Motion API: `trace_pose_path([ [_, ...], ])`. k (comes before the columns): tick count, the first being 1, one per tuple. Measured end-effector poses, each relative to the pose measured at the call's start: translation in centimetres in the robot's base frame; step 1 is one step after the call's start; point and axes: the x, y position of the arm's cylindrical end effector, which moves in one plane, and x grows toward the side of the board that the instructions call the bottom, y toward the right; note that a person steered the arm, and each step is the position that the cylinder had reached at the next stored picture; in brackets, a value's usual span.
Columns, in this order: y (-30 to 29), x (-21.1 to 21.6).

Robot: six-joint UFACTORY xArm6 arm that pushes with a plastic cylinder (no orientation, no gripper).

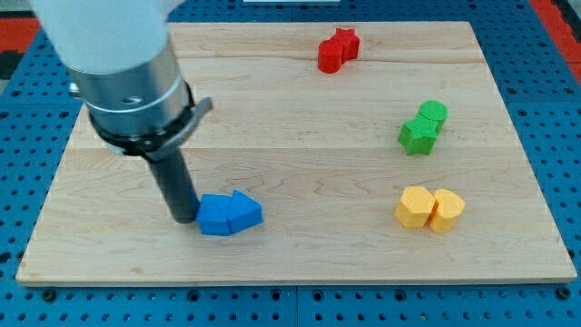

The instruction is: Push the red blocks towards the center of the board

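My tip sat touching the blue blocks at the desk's lower left. There was no pincer, only a rod. The red blocks were close together, near the view's top edge. The push on them looked not yet begun. Next, I think the tip should go above them and push down. I saw no writing.

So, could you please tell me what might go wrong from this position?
My tip sits against the view's left side of the blue blocks, far from the red blocks; moving directly toward red would likely shove blue along. The red pair lies close to the board's top edge, so there is little room to get behind it. A glancing push might also split the two red blocks apart.
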Motion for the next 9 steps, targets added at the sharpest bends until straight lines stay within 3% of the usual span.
trace_pose_path([
  [2, 3.6, -14.6],
  [4, 22.2, -26.1],
  [5, 22.2, -33.1],
  [7, 16.5, -32.6],
  [9, 16.6, -26.0],
])
